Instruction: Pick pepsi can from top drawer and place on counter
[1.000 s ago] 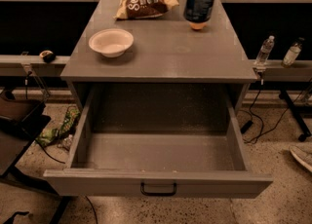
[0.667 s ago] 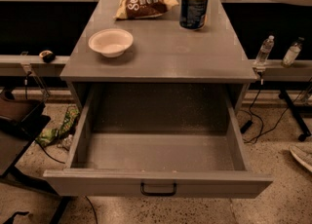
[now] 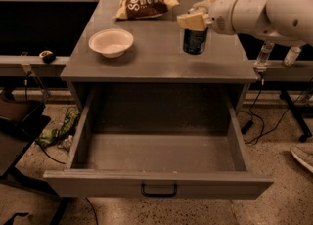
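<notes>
The pepsi can (image 3: pixel 194 43), dark blue, stands upright at the right middle of the counter (image 3: pixel 156 65), at or just above its surface. My gripper (image 3: pixel 194 23), with pale yellow pads on a white arm reaching in from the right, is shut on the can's top part and hides its lid. The top drawer (image 3: pixel 156 180) is pulled fully out below the counter. Its speckled grey inside holds nothing, and its black handle (image 3: pixel 159 190) is centred on the front panel.
A white bowl (image 3: pixel 111 42) sits on the counter's left. A brown snack bag (image 3: pixel 144 3) lies at the back. Clear bottles (image 3: pixel 264 53) stand on the side ledge to the right. Cables, a green wrapper (image 3: pixel 61 131) and a shoe (image 3: pixel 301 155) lie on the floor.
My gripper has carried the can from the back right of the counter forward and down to the right middle. The bowl, bag and drawer have not moved.
</notes>
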{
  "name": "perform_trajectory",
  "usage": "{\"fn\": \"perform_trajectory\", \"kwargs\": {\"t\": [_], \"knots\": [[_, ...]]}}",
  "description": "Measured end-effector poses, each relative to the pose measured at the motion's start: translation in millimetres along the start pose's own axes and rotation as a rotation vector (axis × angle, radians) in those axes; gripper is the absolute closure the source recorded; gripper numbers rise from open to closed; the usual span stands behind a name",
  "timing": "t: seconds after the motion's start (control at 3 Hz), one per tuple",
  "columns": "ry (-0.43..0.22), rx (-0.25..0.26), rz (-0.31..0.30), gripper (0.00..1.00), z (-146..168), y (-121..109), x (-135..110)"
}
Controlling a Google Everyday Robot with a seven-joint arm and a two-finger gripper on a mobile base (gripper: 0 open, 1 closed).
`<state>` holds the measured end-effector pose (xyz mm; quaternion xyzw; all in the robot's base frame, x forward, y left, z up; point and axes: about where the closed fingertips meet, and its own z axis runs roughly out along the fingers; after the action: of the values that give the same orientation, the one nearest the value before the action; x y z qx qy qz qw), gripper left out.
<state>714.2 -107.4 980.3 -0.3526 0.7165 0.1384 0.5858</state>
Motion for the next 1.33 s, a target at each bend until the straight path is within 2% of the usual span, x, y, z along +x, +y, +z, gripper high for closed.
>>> {"fn": "perform_trajectory", "kwargs": {"t": [0.33, 0.67, 1.0, 1.33], "knots": [[-0.015, 0.024, 0.047, 1.00, 11.6, 3.3, 43.5], [-0.020, 0.026, 0.046, 0.81, 13.5, 4.6, 41.1], [-0.020, 0.026, 0.046, 0.50, 13.5, 4.6, 41.1], [-0.020, 0.026, 0.045, 0.27, 13.5, 4.6, 41.1]]}}
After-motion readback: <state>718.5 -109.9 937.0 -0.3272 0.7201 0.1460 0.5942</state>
